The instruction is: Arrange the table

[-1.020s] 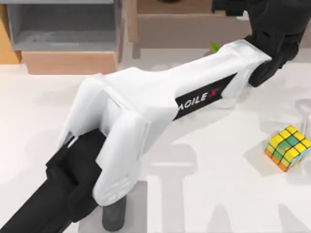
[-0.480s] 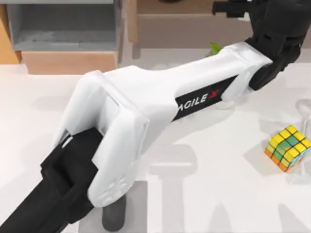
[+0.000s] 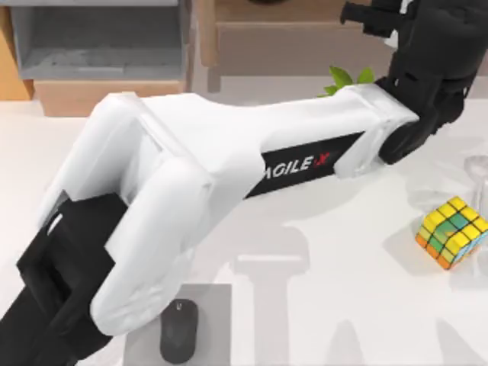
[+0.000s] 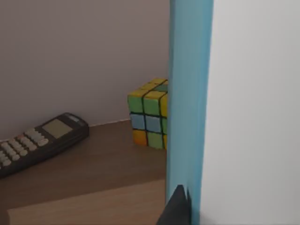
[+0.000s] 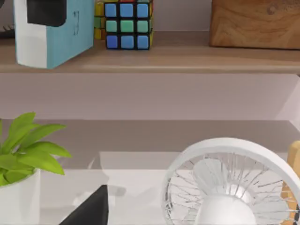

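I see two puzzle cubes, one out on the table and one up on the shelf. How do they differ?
The cube on the table lies on the white table at the top view's right, turned corner-on, with mostly yellow and green tiles on top. The cube on the shelf sits squarely on a wooden shelf board beside a light blue box, its front face blue and green. Both are multicoloured three-by-three cubes with dark gaps between tiles.

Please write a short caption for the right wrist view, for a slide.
Shelf holding a blue box and puzzle cube, above a potted plant and white fan.
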Controlling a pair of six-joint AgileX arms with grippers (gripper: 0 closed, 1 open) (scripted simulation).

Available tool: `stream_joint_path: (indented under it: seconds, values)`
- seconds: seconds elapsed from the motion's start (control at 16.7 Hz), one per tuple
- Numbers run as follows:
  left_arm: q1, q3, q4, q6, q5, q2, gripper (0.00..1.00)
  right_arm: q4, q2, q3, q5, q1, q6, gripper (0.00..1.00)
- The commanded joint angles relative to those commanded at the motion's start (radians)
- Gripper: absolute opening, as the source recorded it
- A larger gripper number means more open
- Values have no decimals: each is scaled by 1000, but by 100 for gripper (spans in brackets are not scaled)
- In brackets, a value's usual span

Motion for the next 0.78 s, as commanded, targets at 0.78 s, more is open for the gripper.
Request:
stream_joint_path:
  seconds: [0.78]
  values:
    - [122,-919,247,516,383,-582,0,0,0,0,0,0,0,100]
